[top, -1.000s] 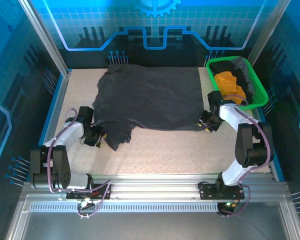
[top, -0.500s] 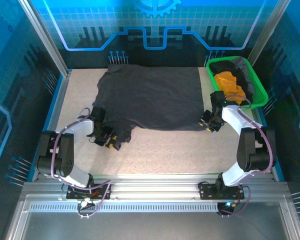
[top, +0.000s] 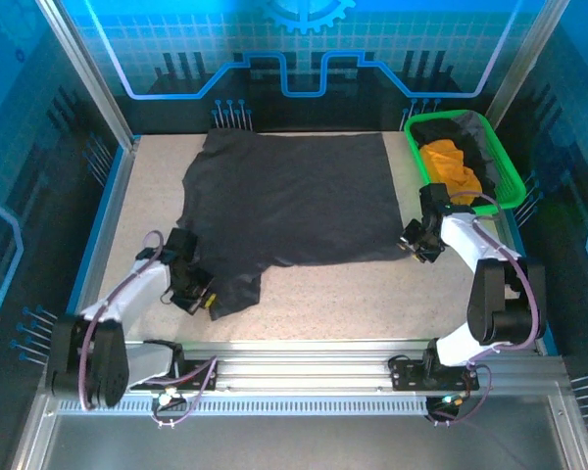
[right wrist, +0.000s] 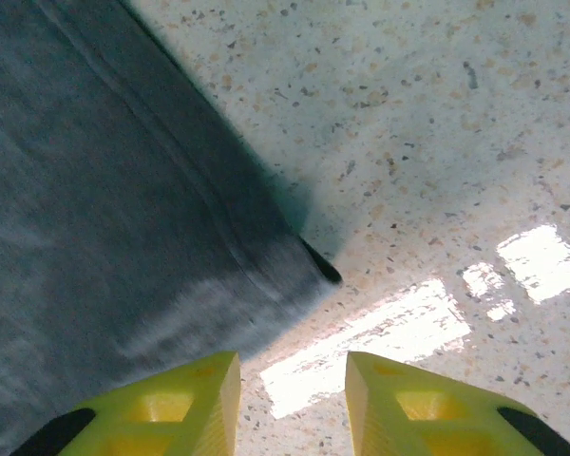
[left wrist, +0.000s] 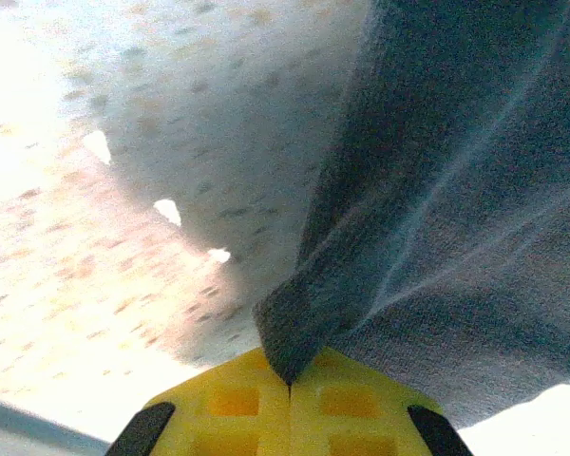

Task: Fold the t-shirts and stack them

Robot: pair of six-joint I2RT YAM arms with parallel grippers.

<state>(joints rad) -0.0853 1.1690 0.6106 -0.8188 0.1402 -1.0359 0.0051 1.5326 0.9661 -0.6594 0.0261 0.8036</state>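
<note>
Black tee [top: 289, 196] lies spread on tabletop [top: 372, 294]. Your L pincer [left wrist: 290, 388] has just clenched on its near-left flap, so that corner's secured. R pincer [right wrist: 293, 380] hangs released beside near-right corner; prob. needs grabbing next.

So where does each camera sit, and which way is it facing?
Top external: above and behind the bases, looking down on the table, charcoal t-shirt and both arms.
Left wrist: on that wrist, looking along the left gripper, shut on the shirt's edge.
Right wrist: looking down past the open right gripper at the shirt's corner.
Shared: all show the charcoal t-shirt.
</note>
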